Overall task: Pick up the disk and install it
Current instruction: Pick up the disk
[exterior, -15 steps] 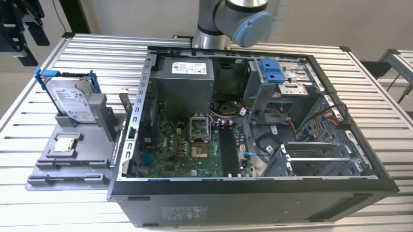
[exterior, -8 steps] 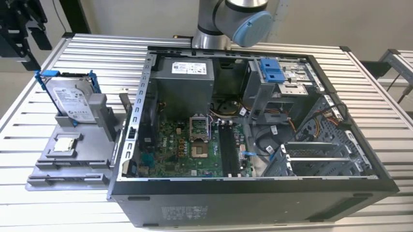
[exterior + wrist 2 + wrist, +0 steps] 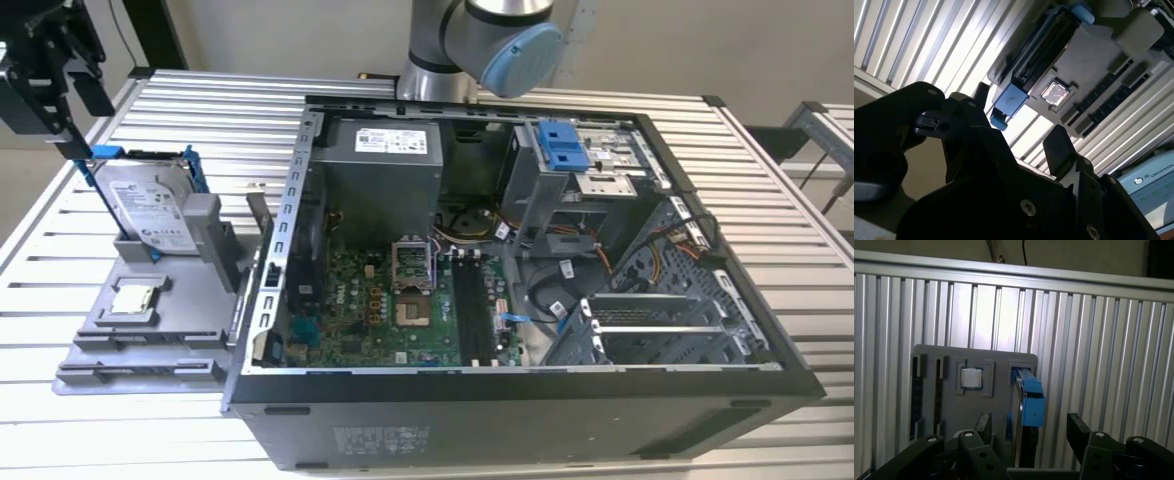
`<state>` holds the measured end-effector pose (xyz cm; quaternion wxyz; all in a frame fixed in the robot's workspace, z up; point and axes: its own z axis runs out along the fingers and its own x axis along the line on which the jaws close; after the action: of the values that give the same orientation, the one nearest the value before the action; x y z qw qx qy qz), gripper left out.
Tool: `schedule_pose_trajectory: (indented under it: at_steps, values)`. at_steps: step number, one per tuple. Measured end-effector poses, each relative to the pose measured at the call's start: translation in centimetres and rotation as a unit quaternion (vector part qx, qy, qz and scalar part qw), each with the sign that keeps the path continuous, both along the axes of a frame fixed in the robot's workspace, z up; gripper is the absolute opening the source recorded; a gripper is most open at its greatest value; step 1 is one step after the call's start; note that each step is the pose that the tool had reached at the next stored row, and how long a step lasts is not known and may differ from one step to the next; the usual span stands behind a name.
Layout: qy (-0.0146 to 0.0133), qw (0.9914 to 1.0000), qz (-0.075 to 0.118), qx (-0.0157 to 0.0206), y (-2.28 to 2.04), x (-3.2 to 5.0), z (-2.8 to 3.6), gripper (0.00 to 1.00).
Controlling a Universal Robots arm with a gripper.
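Nothing done yet, I judge: my end effector (image 3: 1029,422) hangs wide open above the disk (image 3: 140,205), upright in its holder (image 3: 147,330) by the worktop's (image 3: 200,120) edge.

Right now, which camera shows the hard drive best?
The exterior view: the disk stands in the grey holder, its labelled face toward the camera. Both wrist views show the disk edge-on, mostly its blue carrier rail.
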<state>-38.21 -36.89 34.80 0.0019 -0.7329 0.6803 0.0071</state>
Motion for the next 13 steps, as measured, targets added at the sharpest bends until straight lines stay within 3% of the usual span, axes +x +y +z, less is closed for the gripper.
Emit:
schedule_pose_trajectory:
  at_steps: [13]
  values:
    - [0.0, 0.99998, -0.007, -0.0003, 0.26, 0.0, -2.38, 1.0]
